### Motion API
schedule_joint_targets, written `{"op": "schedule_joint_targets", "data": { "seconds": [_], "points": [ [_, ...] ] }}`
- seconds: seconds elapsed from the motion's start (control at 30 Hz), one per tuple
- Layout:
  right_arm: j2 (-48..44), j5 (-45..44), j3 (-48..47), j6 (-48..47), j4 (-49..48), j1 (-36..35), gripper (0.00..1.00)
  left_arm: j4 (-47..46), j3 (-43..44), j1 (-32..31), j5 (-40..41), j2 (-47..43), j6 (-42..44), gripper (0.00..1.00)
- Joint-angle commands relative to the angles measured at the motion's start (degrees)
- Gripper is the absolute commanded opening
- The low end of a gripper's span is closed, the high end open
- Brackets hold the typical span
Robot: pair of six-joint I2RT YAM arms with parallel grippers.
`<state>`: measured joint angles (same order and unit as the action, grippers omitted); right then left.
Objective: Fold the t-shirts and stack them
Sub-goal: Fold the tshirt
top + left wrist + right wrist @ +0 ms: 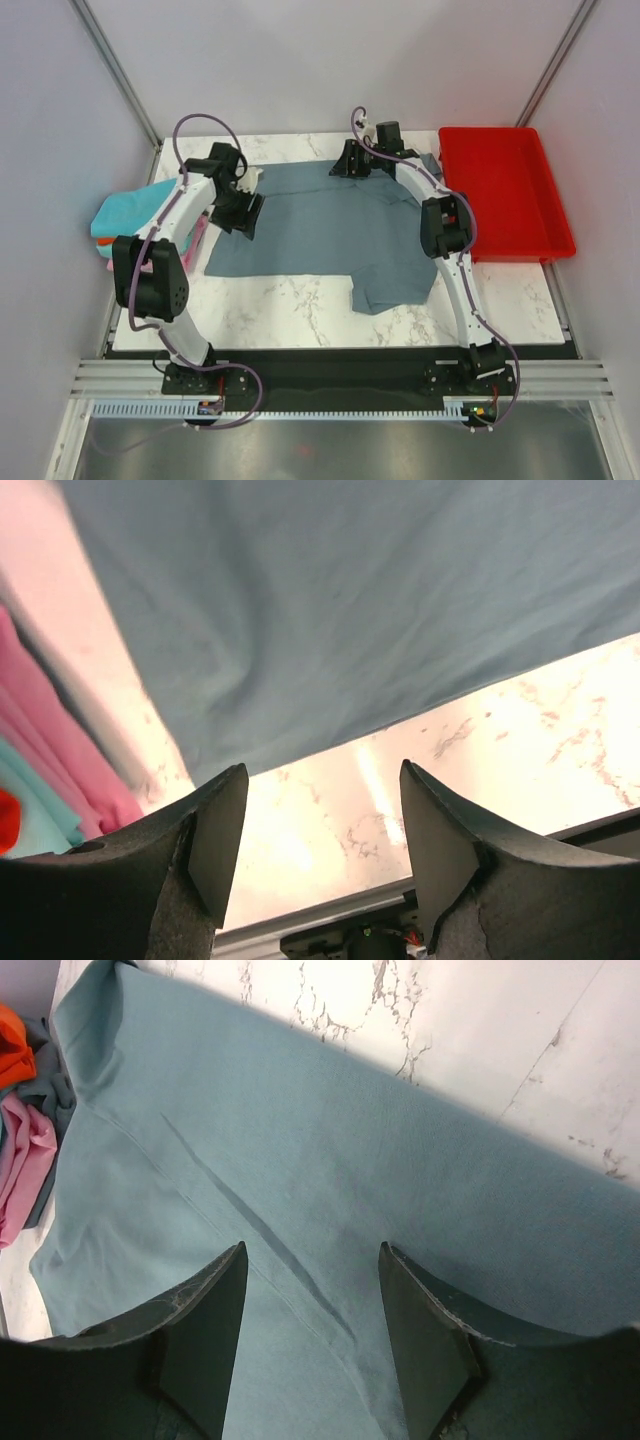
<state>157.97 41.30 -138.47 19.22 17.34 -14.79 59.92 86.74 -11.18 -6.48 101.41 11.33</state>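
My left gripper (322, 767) had its jaws standing apart with nothing between them, just bare marble table (480, 750) showing in the gap. The grey-blue shirt (350, 610) lay right ahead of the tips with its edge running slantwise across my view, and I was hanging over the cloth, near its left end. My right gripper (312, 1246) was spread apart too and holding nothing. That one was squarely above the fabric, with a long soft crease running in between the fingers.

From up top, the shirt was spread mostly flat with its long side going left to right across the table, and one bit stuck out toward me at the near right. My left arm sat at the shirt's left end and my right arm at its far edge, around the middle. Both were close. The right one had cloth straight under it, while I'd say the left needed to go down before any pinch.

The folded ones were piled off the shirt's left end: the pink shirt (60, 750), the teal shirt (135, 208), and the orange shirt (12, 1045) peeking out. That stack was just beside my left jaws, so I reckon a sloppy sweep there could snag it. The red tray (500, 190) sat right by the shirt's right end. Bare marble showed on the near side, probably enough room for a fold, and plain walls boxed in the rest.
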Motion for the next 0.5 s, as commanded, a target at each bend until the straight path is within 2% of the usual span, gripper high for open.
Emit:
{"op": "schedule_joint_targets", "data": {
  "seconds": [0.0,0.3,0.33,0.47],
  "points": [
    [-0.1,-6.1,1.6,-3.2,5.5,0.8,0.65,-1.3,-5.3,4.4,2.3,-0.2,-0.3,0.69],
    [-1.2,-5.8,2.9,-3.5,5.8,0.7,0.65,-1.4,-12.9,8.8,1.6,1.8,-0.3,0.69],
    [-1.3,-5.9,3.0,-3.7,5.9,0.7,0.64,-8.8,-13.2,9.5,6.3,2.6,0.6,0.65],
    [-1.8,-6.0,3.7,-3.9,6.0,0.7,0.64,-10.9,-13.9,10.6,6.3,5.3,0.6,0.64]
  ]
}}
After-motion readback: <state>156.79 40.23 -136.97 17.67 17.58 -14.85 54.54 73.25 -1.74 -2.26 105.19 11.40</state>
